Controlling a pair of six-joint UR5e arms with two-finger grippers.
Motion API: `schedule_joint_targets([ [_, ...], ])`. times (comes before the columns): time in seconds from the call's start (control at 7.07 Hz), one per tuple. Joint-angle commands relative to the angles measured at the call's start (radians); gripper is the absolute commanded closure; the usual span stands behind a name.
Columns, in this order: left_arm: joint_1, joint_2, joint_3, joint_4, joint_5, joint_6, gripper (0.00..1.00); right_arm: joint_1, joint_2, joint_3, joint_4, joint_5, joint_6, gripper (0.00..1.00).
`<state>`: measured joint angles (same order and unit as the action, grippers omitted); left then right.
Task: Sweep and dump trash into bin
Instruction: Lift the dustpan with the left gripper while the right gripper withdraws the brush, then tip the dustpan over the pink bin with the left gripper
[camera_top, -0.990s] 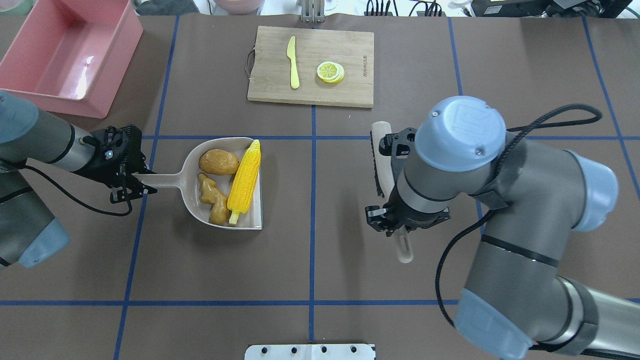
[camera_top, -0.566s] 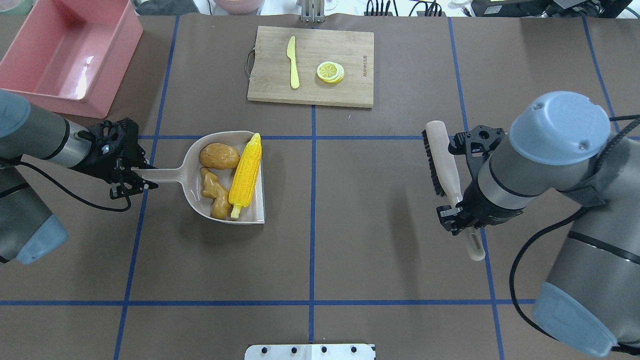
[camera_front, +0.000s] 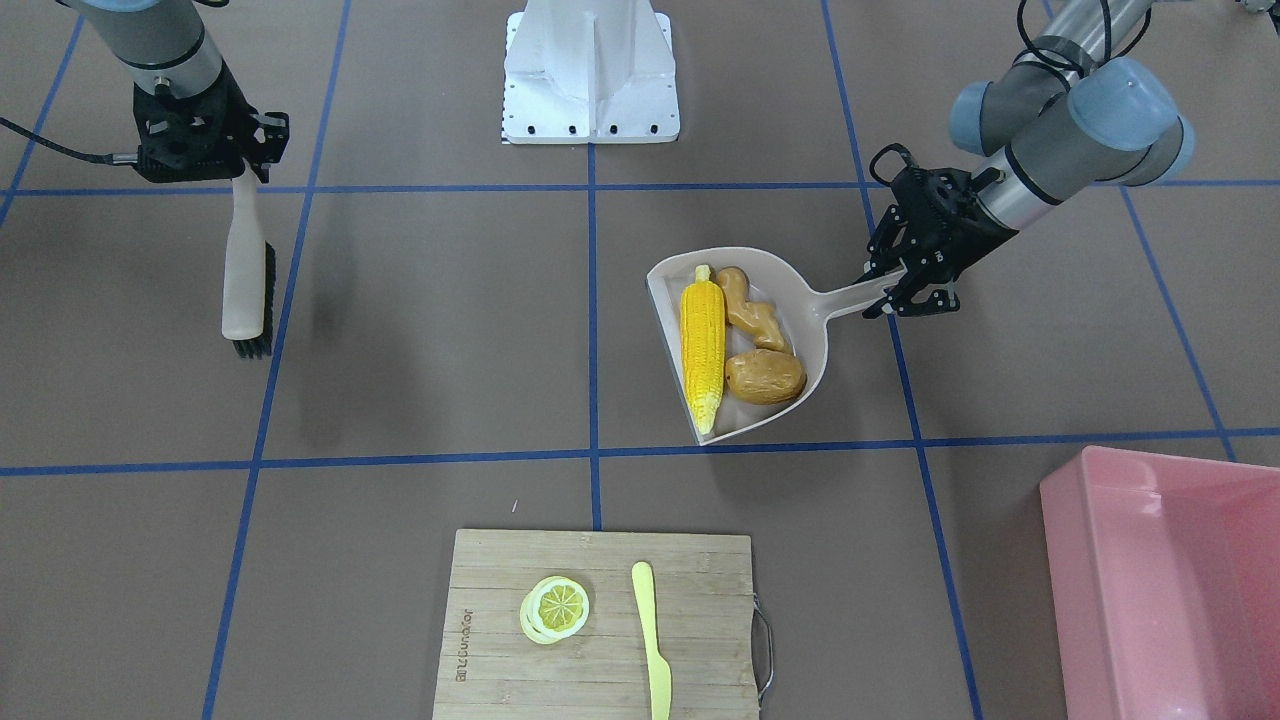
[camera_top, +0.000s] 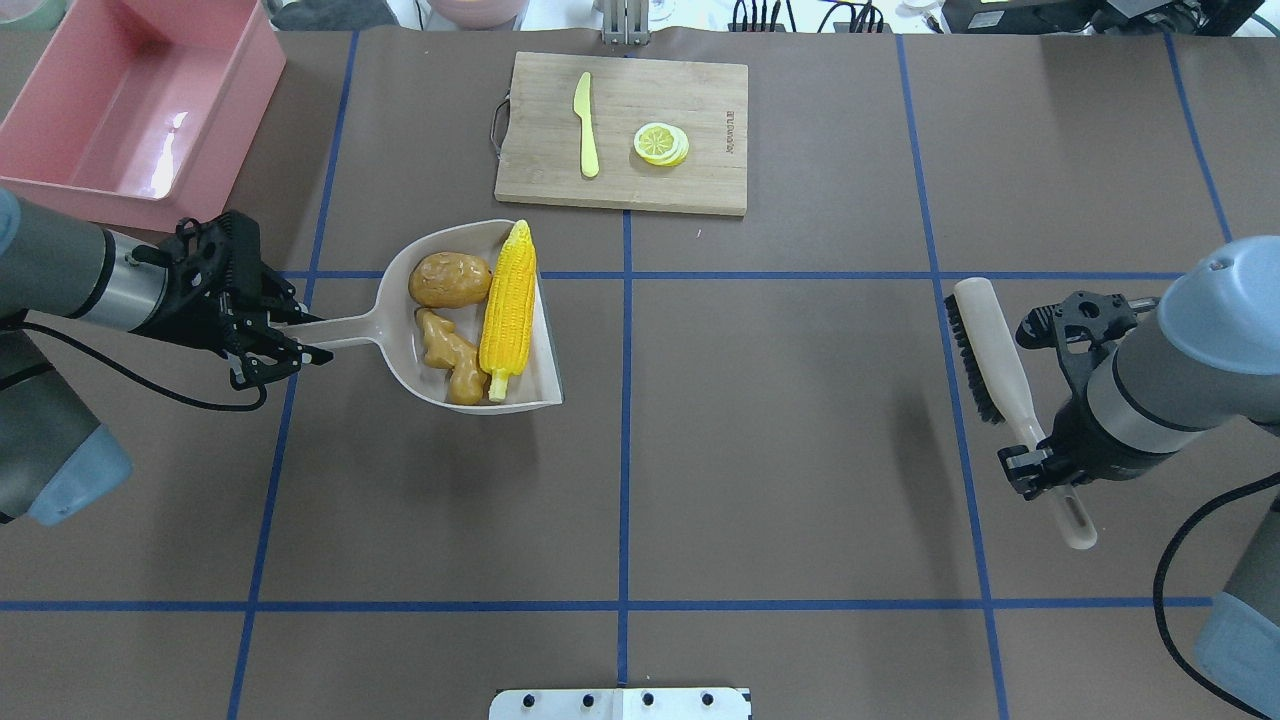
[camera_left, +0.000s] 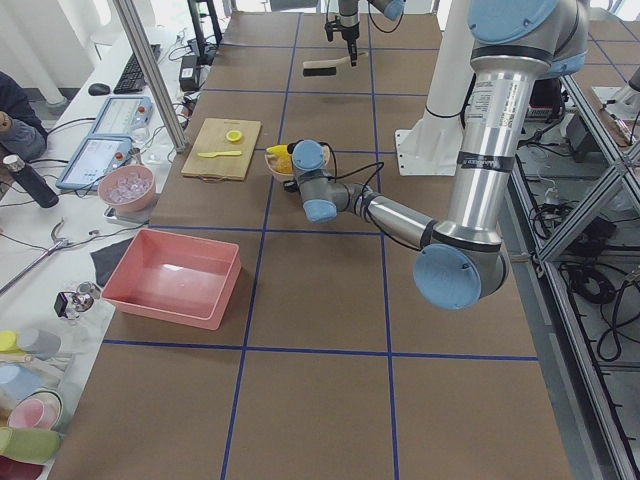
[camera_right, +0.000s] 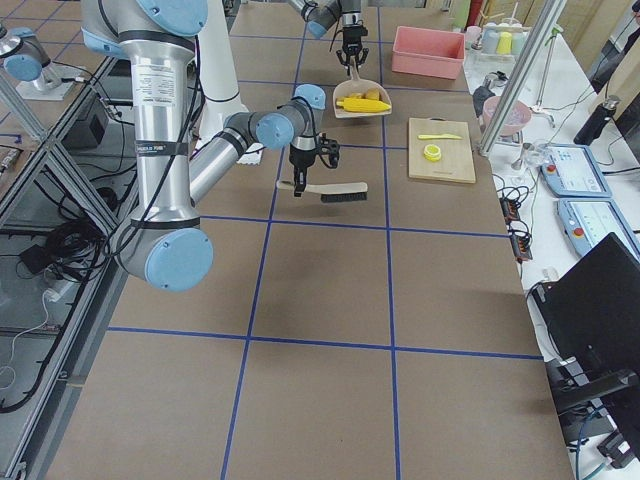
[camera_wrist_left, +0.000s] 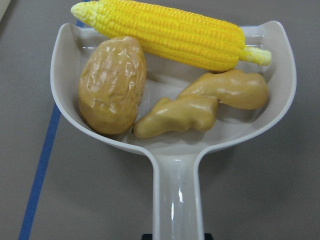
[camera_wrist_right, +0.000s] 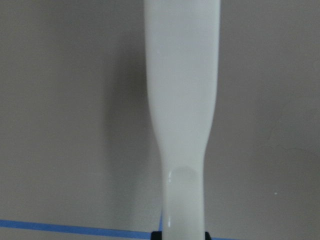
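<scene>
The yellow corn cob (camera_top: 508, 308), tan ginger root (camera_top: 450, 355) and brown potato-like lump (camera_top: 449, 279) lie in a beige dustpan (camera_top: 545, 385). My left gripper (camera_top: 290, 345) is shut on the dustpan's handle and holds it above the table, tilted. The trash also shows in the left wrist view: corn (camera_wrist_left: 170, 32), ginger (camera_wrist_left: 200, 102), lump (camera_wrist_left: 112, 85). The pink bin (camera_top: 135, 105) stands at the far left, empty. My right gripper (camera_top: 1040, 460) is shut on a beige brush (camera_top: 985, 335) with black bristles, held at the right side of the table.
A wooden cutting board (camera_top: 622, 132) at the back middle carries a pale yellow knife (camera_top: 586, 125) and a lemon slice (camera_top: 660, 143). Blue tape lines cross the brown table. The bin's near rim (camera_front: 1075, 560) lies beyond the dustpan on my left.
My left gripper has lifted the loaded dustpan and swung it towards the back. My right arm has carried the brush far to the right.
</scene>
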<state>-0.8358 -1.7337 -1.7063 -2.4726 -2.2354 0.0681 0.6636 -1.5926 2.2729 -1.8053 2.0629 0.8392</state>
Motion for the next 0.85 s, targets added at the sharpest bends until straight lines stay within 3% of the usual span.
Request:
schedule_joint_targets([
  [0.0, -0.102, 0.029, -0.006, -0.028, -0.012, -0.037, 0.95, 0.054, -0.11, -0.065, 0.112, 0.012, -0.052, 1.0],
  [0.28, -0.275, 0.109, -0.006, -0.028, -0.088, -0.039, 0.95, 0.091, -0.206, -0.199, 0.407, 0.025, -0.046, 1.0],
  [0.71, -0.582, 0.248, 0.039, 0.001, -0.216, -0.042, 0.95, 0.107, -0.192, -0.216, 0.416, 0.042, -0.043, 1.0],
])
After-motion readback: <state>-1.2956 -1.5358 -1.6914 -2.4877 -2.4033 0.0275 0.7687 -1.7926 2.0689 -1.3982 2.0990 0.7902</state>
